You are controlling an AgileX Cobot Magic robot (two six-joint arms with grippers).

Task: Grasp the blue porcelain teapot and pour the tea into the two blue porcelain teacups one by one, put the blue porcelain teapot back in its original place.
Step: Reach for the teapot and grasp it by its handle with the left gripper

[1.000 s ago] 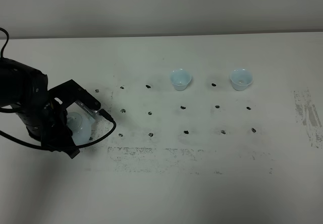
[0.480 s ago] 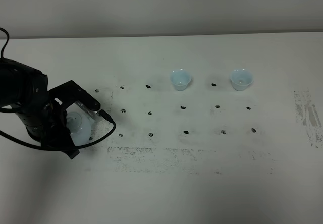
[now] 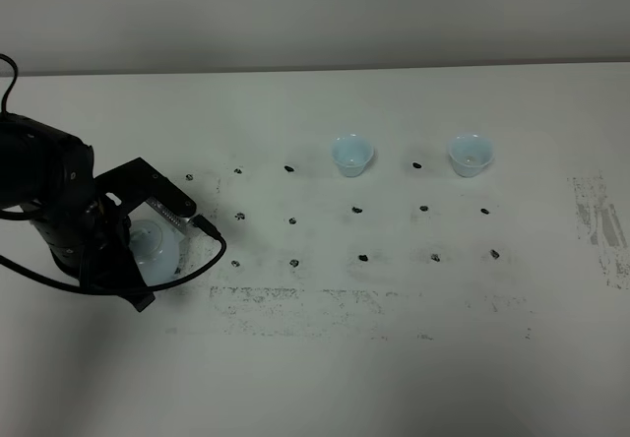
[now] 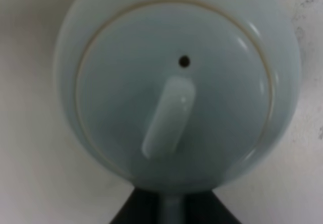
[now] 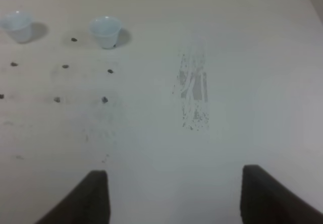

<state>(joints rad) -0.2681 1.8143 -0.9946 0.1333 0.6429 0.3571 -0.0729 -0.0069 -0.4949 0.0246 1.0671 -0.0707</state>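
Our left gripper (image 4: 171, 211) pinches narrow on the handle of the round, glossy pale-blue porcelain teapot (image 3: 157, 250) at the left of the scuffed white table (image 3: 325, 378); grasping seems done, so next we judge a level lift toward the small flared blue porcelain teacup (image 3: 352, 154), then its twin teacup (image 3: 470, 154). Our right gripper (image 5: 171, 199) gapes wide, empty.
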